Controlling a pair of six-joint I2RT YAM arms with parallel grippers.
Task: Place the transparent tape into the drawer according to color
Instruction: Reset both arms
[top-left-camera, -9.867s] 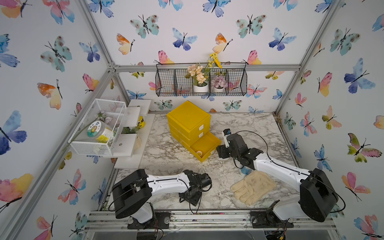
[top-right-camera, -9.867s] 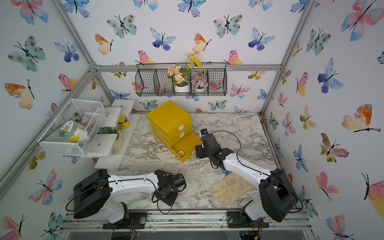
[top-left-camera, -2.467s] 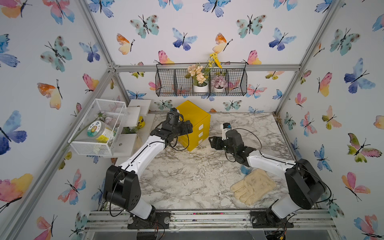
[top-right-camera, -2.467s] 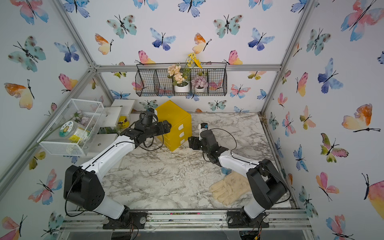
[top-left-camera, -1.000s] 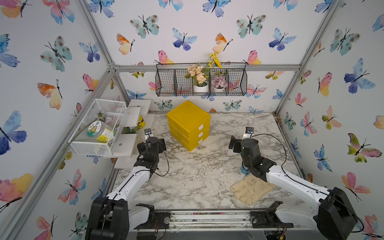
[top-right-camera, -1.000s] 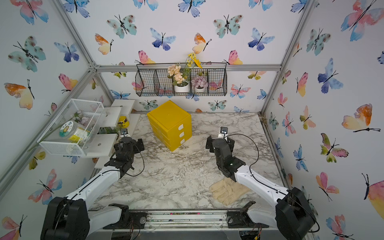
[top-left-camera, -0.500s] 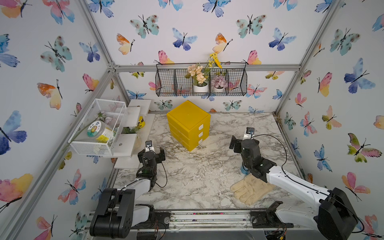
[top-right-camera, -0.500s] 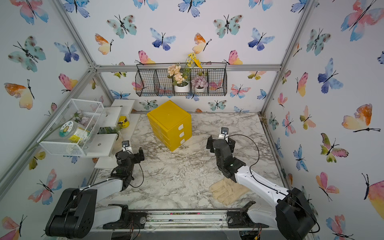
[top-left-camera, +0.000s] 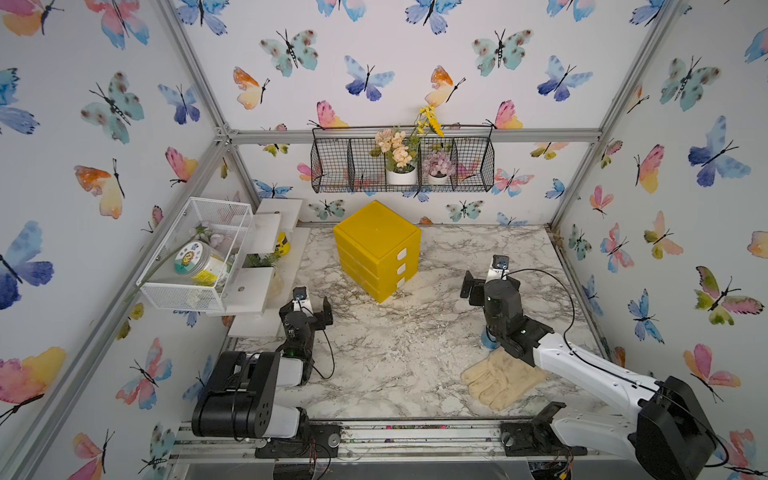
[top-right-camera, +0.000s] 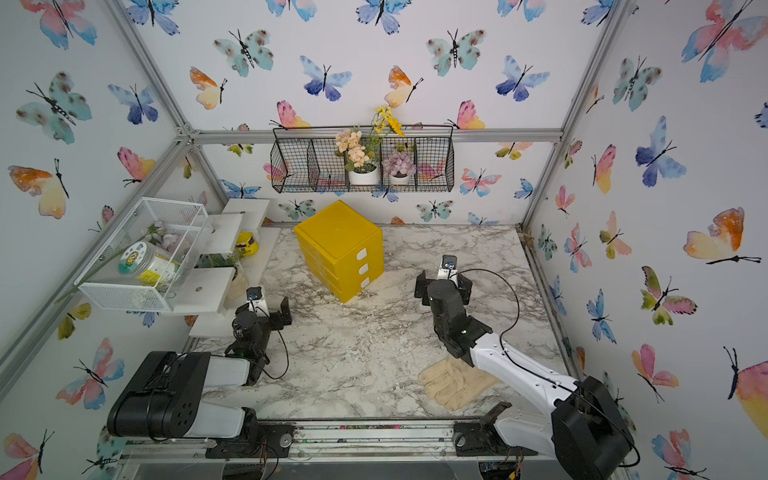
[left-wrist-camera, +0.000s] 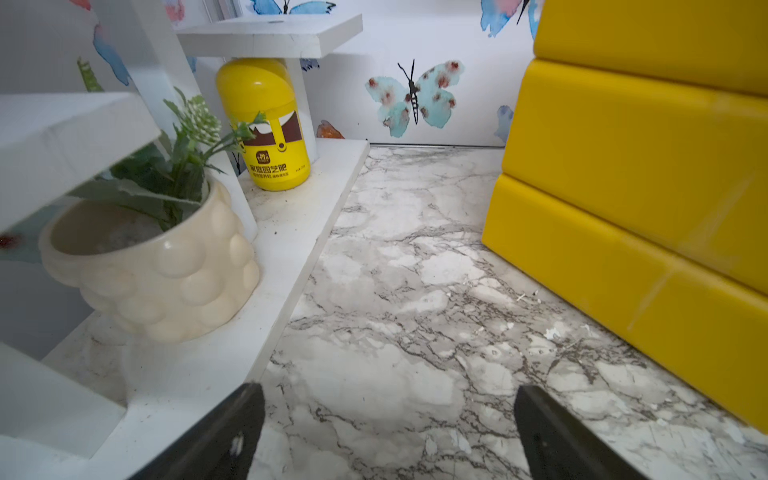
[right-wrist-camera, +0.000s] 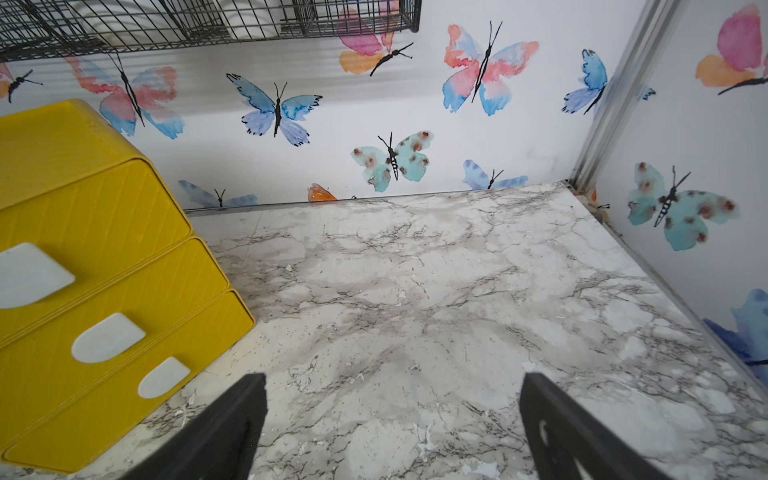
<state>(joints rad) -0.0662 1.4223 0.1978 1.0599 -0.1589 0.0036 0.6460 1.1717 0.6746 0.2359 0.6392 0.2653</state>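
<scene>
From where I stand, the yellow three-drawer cabinet (top-left-camera: 376, 249) sits toward the back of the marble tabletop (top-left-camera: 395, 357), turned at an angle, with all three drawers pushed in. No roll of transparent tape shows in any view, so I cannot tell where it lies. The left gripper (top-left-camera: 306, 309) hangs low beside the white stepped shelf (top-left-camera: 257, 291), jaws spread wide and empty, facing a yellow bottle (left-wrist-camera: 264, 124) and a cream bobbled plant pot (left-wrist-camera: 158, 266) on that shelf. The right gripper (top-left-camera: 491, 284) is right of the cabinet and apart from it, jaws likewise spread with nothing between. A pale work glove (top-left-camera: 503, 380) lies near the front edge, partly under the right arm, with a blue round thing (top-left-camera: 485, 340) just behind it, mostly hidden
</scene>
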